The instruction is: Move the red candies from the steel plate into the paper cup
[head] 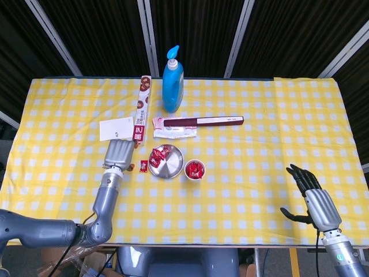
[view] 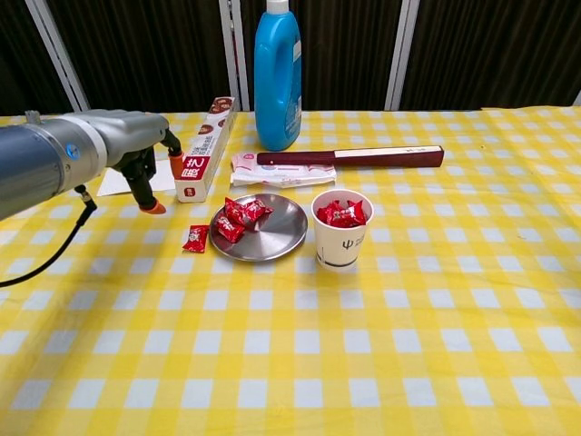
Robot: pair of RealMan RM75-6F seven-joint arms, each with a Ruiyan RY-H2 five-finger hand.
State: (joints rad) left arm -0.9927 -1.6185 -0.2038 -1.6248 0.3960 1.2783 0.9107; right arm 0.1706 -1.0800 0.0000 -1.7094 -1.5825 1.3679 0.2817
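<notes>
Candies: a few red candies (view: 240,216) lie on the left half of the plate, centre of the frame; more red ones fill the cup (view: 342,213); one stray candy (view: 195,239) lies on the table just left of the plate.
Plate: steel plate (view: 277,234) at frame centre, touching or just beside the cup on its right.
Cup: white paper cup (view: 341,243), upright, right of the plate.
Left robot hand: left robot hand (head: 117,154) hangs over the table left of the plate, near the stray candy, fingers pointing down and holding nothing; in the chest view its orange fingertips (view: 154,207) sit just above the cloth.
Right robot hand: right robot hand (head: 314,200) at lower right of the head view, well apart from everything, fingers spread and released.
Behind the plate: a flat packet (head: 174,128) with a dark red stick (head: 203,121) across it, a long box (head: 141,109), a white card (head: 116,128) and a blue pump bottle (head: 172,83).
Table: yellow checked table (head: 259,144).
</notes>
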